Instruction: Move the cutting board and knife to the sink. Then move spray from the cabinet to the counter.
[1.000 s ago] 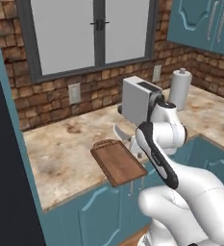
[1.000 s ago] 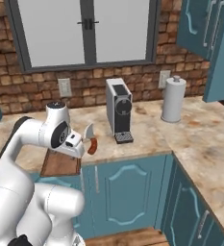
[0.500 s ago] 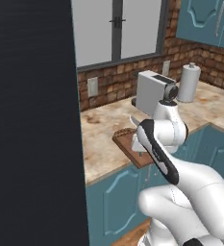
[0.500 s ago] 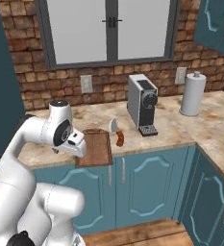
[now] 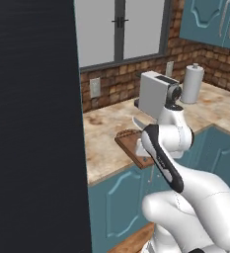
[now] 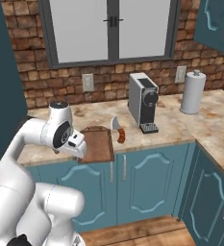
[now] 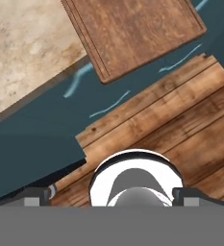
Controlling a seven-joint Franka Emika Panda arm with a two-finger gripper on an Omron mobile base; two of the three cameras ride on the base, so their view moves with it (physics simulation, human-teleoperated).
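My claw [image 7: 111, 194] stands at its widest and holds nothing. It hangs off the front edge of the worktop [image 6: 180, 127], looking down past the cabinet fronts to the wooden floor [image 7: 180, 125]. The cutting board [image 6: 97, 143] lies just ahead of the claw, toward the brick wall, its near end jutting out over the worktop's edge. Its long axis runs from that front edge back toward the wall, and the far end looks like the narrower, handled one. The knife [image 6: 117, 129] rests just beside the board's right edge, handle toward me. I judge the board the nearer target; reaching it means going forward and up over the overhanging end.
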